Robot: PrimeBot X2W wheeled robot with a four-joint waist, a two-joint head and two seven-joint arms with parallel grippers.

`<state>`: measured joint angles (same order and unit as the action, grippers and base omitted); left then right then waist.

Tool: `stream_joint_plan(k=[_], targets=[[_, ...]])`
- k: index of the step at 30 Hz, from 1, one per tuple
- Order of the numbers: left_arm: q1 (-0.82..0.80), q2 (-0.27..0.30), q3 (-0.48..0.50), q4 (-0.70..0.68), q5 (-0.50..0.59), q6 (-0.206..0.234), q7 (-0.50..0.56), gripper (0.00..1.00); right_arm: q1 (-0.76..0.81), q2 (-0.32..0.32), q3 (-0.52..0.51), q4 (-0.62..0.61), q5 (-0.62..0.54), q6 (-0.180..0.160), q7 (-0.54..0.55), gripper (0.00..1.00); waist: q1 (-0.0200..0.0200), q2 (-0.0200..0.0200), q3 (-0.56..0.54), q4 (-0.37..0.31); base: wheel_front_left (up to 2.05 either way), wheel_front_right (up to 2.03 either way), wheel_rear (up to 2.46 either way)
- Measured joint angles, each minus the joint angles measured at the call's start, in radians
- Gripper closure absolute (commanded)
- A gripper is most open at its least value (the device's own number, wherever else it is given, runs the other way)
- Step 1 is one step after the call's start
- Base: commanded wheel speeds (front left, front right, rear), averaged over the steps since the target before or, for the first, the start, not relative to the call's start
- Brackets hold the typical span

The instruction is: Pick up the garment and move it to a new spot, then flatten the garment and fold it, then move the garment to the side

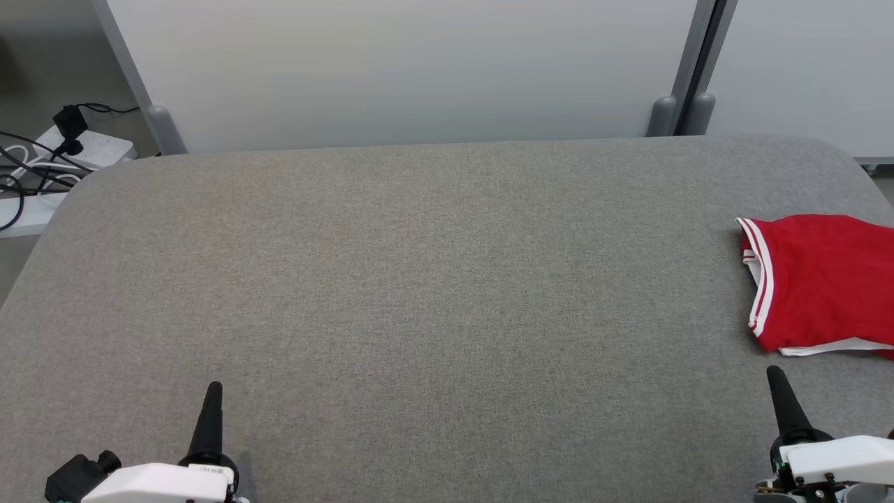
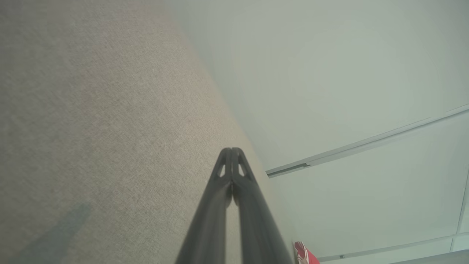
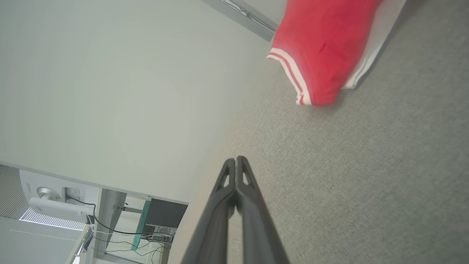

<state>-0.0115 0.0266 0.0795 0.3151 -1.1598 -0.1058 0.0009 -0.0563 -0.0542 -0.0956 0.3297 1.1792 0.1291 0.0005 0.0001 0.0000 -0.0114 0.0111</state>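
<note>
A grey fabric-covered table spreads across the head view, with pale wall panels standing behind its far edge. The left gripper sits at the lower left, over the near part of the table. Its two dark fingers are pressed together into a single point and hold nothing, and the left wrist view shows the tips meeting with no gap. The right gripper sits at the lower right, likewise closed tight and empty, with its fingers pointing away from the robot. Both are low over the cloth surface, but neither touches it.

Just beyond the right gripper's tip, and apart from it, lies the garment. It is red with white striped trim, lies near the table's right edge, and is cut off by the right side of the head view. It looks folded over, with a white layer showing along its near edge. Behind it, a grey post divides the wall panels. Off the table's far left corner, a white power strip lies on a lower surface, with dark cables running from it.
</note>
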Motion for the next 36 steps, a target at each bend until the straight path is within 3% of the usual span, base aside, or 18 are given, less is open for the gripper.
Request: stream_joint_plan(k=[36], targets=[[-0.039,0.002,0.002,-0.036,-0.404,-0.015,0.1,1.0,-0.007,0.014,-0.031,-0.048,0.387,0.0,0.097,1.0,0.0,0.0,0.014,-0.01,0.0,0.0,0.0]])
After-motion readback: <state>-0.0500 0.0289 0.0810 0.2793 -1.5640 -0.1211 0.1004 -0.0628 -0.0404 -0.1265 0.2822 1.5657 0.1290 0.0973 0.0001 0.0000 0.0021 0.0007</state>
